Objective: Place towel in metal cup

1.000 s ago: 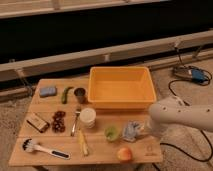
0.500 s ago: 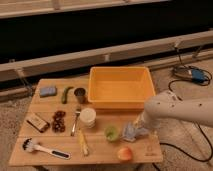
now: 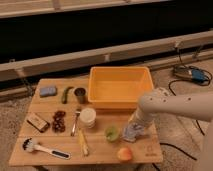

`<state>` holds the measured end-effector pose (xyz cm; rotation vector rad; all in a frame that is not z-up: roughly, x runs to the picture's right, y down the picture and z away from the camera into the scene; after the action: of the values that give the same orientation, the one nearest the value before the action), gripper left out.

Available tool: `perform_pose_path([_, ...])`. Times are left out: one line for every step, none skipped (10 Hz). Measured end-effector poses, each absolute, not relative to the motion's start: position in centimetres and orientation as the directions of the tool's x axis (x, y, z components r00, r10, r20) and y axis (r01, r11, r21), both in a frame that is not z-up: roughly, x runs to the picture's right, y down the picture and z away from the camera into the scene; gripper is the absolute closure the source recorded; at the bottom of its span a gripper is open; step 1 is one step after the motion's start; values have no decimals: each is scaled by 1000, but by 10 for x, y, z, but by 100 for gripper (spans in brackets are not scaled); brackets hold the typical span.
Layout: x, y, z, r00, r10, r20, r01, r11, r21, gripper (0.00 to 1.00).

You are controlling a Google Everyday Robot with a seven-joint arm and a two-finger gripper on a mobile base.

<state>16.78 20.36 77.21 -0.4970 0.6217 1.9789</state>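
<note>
Bluish-white towel [image 3: 131,134], crumpled heap on wood table [image 3: 102,151]; pincer [image 3: 136,124] atop it, grip unclear.

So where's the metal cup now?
In the camera view, the metal cup stands at the back left of the table, between the green vegetable and the yellow bin; the end effector is at the front right, by the towel.

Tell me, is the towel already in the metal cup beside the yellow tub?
No. The camera view shows the towel lying on the table by the end effector, away from the metal cup, which does stand beside the yellow tub.
</note>
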Motion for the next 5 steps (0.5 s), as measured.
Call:
perform_pose_path([167, 208, 776, -446, 673, -590, -891, -397, 222, 35])
perform_pose_path([163, 212, 780, -439, 665, -604, -894, -389, 222, 35])
perform_pose_path([163, 216, 781, -439, 657, -614, -894, -385, 227, 35])
perform_pose_path([162, 219, 782, -439, 649, -622, -894, -383, 231, 35])
perform_pose_path([160, 220, 784, -435, 644, -629, -896, -379, 231, 35])
